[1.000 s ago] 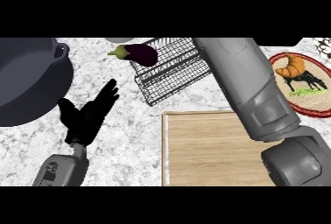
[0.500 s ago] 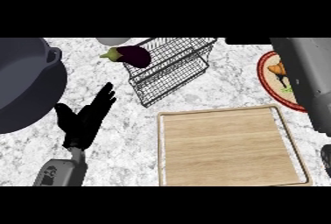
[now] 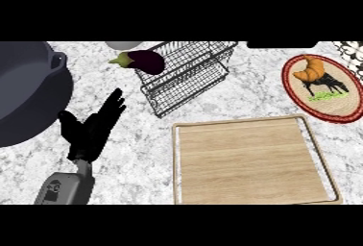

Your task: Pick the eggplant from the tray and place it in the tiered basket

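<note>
The purple eggplant (image 3: 144,61) with a green stem lies at the upper left edge of the black wire tiered basket (image 3: 191,77), at the top of the head view; whether it rests in the basket or on its rim I cannot tell. The wooden tray (image 3: 248,163) sits bare at lower right. My left hand (image 3: 90,129) is open with fingers straight, resting over the counter below and left of the eggplant, apart from it. The right hand shows nowhere in the view.
A large dark pot (image 3: 28,96) with a handle fills the left side. An oval mat with a printed croissant (image 3: 310,72) lies at the right. A pale round object (image 3: 124,45) peeks in at the top beside the eggplant.
The right forearm, which covered the basket's right side and the tray, has pulled out of view to the right. The eggplant stays at the basket's left edge. The left hand is unmoved.
</note>
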Controlling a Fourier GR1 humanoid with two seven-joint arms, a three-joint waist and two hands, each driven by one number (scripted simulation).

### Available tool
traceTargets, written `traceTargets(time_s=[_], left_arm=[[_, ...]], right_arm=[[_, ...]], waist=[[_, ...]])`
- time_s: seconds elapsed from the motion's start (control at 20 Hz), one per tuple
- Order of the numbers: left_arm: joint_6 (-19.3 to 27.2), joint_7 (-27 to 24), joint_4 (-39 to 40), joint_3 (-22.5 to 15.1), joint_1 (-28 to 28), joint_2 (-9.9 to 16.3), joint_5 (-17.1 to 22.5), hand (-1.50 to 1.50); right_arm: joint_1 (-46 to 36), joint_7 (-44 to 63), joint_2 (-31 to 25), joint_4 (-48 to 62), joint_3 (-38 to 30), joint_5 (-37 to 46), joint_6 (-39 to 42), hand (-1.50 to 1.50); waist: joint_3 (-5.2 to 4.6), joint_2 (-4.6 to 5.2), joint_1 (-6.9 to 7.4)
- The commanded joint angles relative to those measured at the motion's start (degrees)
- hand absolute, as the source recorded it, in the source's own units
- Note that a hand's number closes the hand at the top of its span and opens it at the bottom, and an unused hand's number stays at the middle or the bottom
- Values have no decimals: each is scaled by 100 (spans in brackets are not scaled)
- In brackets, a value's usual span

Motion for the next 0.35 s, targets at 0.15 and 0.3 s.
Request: traceTargets(time_s=[0.15,0.3], left_arm=[[-213,62,-239,2,210,128,58,0],[-247,97,-324,25,116,124,81,0]], right_arm=[[503,-773,-1247,553,-342,-84,1112,-150],[341,-882,-1405,819,-393,-40,1241,-150]], waist=[[4,44,152],[4,56,194]])
